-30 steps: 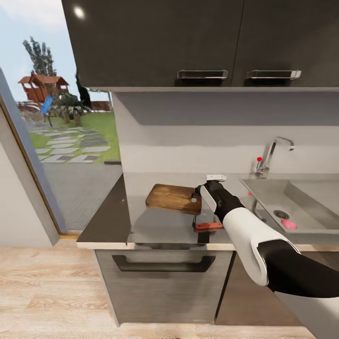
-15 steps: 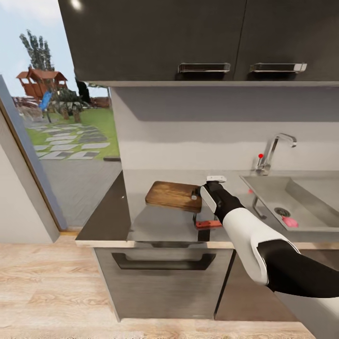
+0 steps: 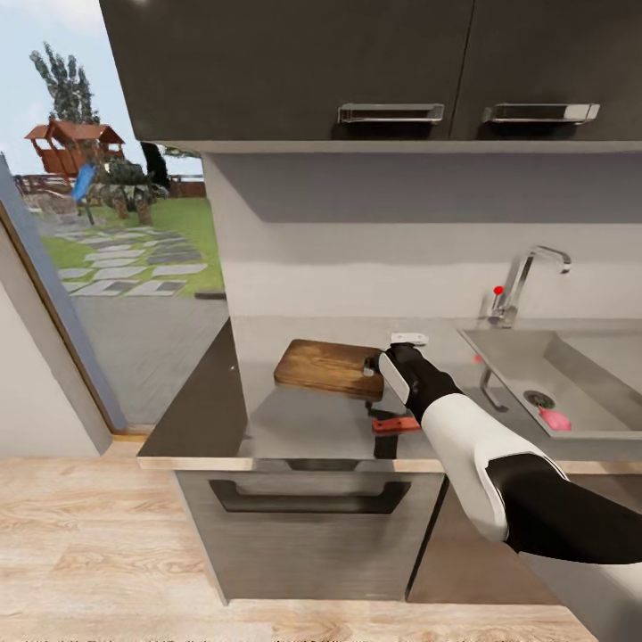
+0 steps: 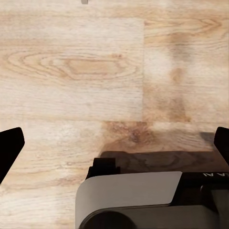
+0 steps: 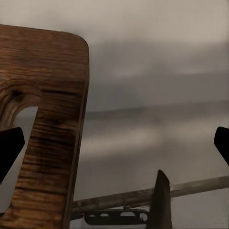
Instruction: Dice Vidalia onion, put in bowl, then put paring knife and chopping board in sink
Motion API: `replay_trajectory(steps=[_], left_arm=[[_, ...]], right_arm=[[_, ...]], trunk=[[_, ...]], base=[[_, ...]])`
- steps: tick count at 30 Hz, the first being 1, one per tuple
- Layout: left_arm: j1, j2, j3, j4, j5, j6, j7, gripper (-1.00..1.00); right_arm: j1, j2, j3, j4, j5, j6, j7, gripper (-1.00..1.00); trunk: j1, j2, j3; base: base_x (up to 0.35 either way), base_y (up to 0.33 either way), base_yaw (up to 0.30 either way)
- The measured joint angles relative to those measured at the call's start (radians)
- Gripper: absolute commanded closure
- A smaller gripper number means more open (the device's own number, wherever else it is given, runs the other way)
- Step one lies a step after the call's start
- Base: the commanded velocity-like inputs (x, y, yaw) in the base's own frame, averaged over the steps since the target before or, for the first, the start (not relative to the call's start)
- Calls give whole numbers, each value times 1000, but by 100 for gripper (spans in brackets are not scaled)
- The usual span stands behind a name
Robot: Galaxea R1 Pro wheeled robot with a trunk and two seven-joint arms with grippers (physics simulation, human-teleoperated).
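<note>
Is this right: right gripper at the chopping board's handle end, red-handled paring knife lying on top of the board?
Not quite. The head view shows the paring knife lying on the countertop in front of the chopping board, not on it. The right gripper is at the board's handle end.

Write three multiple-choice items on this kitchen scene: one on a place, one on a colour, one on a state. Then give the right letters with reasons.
1. Where does the chopping board lie?
A. in the sink
B. on the countertop, left of the sink
C. on the floor

2. What colour is the paring knife handle?
A. red
B. green
C. yellow

3. How does the right pincer stand?
A. shut on the tap
B. shut on a bowl
C. open, holding nothing

Answers:
1 B, the board rests on the countertop, with the sink to its right.
2 A, the handle near the counter's front edge is red.
3 C, the right wrist view shows the fingertips wide apart with the board's handle end between them, not gripped.
</note>
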Motion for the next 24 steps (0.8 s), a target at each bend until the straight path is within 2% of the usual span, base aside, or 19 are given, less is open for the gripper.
replay_trajectory(steps=[16,18,19,21,24], left_arm=[[0,0,0,1,0,0,0,-100],[0,0,0,0,0,0,0,-100],[0,0,0,0,0,0,0,-100],[0,0,0,1,0,0,0,-100],[0,0,0,1,0,0,0,-100]], right_arm=[[0,0,2,-22,5,-1,0,-100],[0,0,2,-28,16,2,-2,-100],[0,0,0,4,0,-1,0,-100],[-1,-1,3,6,28,4,-4,-100],[-1,0,2,-1,23,-2,-4,-100]], trunk=[[0,0,-25],[0,0,-29],[0,0,-31],[0,0,-33],[0,0,-38]], base=[[0,2,0],[0,154,0],[0,205,0],[0,176,0],[0,66,0]])
